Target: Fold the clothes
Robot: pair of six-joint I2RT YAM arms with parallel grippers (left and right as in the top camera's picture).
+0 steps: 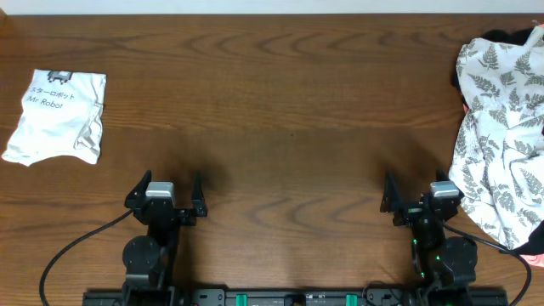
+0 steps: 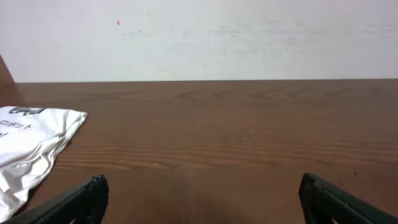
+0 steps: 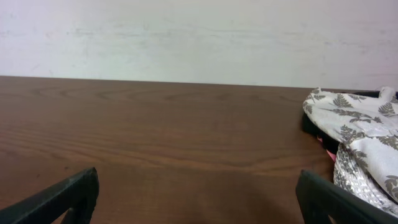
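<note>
The fern-print clothes (image 1: 501, 136) lie crumpled in a long heap along the table's right edge; they also show at the right of the right wrist view (image 3: 364, 146). My right gripper (image 1: 422, 194) is open and empty near the front edge, just left of the heap's lower part; its fingers frame bare wood in its own view (image 3: 198, 196). My left gripper (image 1: 167, 189) is open and empty at the front left, far from the clothes, and its own view (image 2: 202, 198) shows bare wood between the jaws.
A folded plain white "Mr Robot" shirt (image 1: 58, 115) lies at the far left, also in the left wrist view (image 2: 28, 146). A black garment (image 1: 510, 36) and a bit of pink (image 1: 535, 255) peek from under the fern heap. A white wall stands behind the table.
</note>
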